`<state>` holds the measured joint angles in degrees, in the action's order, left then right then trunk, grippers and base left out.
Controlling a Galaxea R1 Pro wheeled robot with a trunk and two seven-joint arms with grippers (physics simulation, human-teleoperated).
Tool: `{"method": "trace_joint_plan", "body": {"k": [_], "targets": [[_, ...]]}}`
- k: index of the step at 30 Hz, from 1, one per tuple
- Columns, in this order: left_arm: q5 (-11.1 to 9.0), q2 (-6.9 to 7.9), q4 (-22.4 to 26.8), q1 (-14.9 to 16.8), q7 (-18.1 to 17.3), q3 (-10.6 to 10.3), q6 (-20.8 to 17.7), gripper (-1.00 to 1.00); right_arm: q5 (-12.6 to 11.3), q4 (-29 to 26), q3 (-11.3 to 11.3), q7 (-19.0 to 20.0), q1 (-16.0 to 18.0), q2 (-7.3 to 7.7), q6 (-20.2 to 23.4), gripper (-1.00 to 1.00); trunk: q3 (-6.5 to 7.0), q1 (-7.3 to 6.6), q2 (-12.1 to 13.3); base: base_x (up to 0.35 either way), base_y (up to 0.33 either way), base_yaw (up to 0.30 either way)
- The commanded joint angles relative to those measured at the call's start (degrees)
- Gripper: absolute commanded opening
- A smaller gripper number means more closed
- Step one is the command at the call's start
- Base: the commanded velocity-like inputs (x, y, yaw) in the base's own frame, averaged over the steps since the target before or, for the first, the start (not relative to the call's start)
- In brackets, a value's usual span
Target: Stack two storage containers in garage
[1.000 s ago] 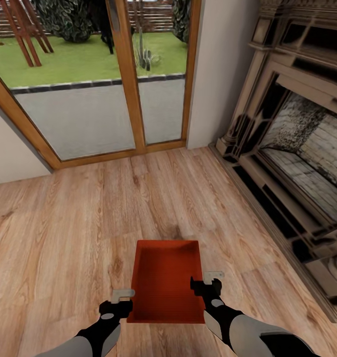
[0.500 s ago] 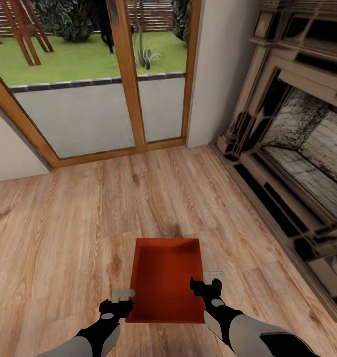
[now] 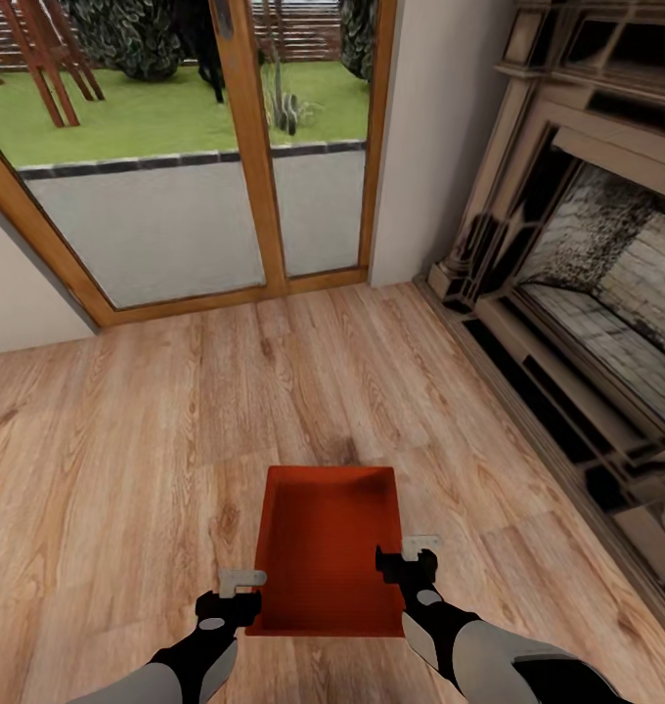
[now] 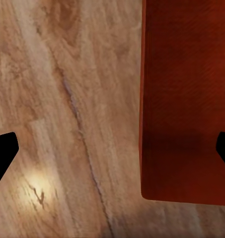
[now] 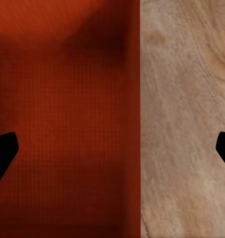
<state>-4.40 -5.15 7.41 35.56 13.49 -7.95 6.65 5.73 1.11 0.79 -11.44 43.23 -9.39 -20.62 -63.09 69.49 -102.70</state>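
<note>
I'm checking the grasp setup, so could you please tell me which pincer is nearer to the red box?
Right. The right pincer straddles the box's right wall. The left pincer sits beside the left wall, near the front corner, mostly over bare floor.

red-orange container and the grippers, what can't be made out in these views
- Red-orange open-top storage container: head view, its near corners sit behind the left gripper and right gripper.
- Grip contact: both wrist views cut the dark fingertips at the frame edges, so touching or apart is unclear.
- Dark stone fireplace: head view, cut off by the right edge.
</note>
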Motion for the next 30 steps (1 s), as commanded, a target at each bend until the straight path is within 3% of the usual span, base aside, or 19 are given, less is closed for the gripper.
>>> {"method": "trace_joint_plan", "body": {"k": [1, 30], "targets": [[-0.5, 0.04, -0.05, 0.04, 0.25, -0.49, 0.2, 1.0, 0.6, 0.12, 0.1, -0.43, 0.07, -0.01, -0.13, 1.0, -0.22, 0.22, -0.43, 0.0, 0.0, 0.0], [-0.93, 0.17, 2.55, 0.04, 0.11, -0.2, 0.1, 1.0, 0.59, 0.12, 0.09, -0.42, 0.06, -0.01, -0.39, 1.0, -5.42, 6.59, -12.06, 0.0, 0.0, 0.0]]}}
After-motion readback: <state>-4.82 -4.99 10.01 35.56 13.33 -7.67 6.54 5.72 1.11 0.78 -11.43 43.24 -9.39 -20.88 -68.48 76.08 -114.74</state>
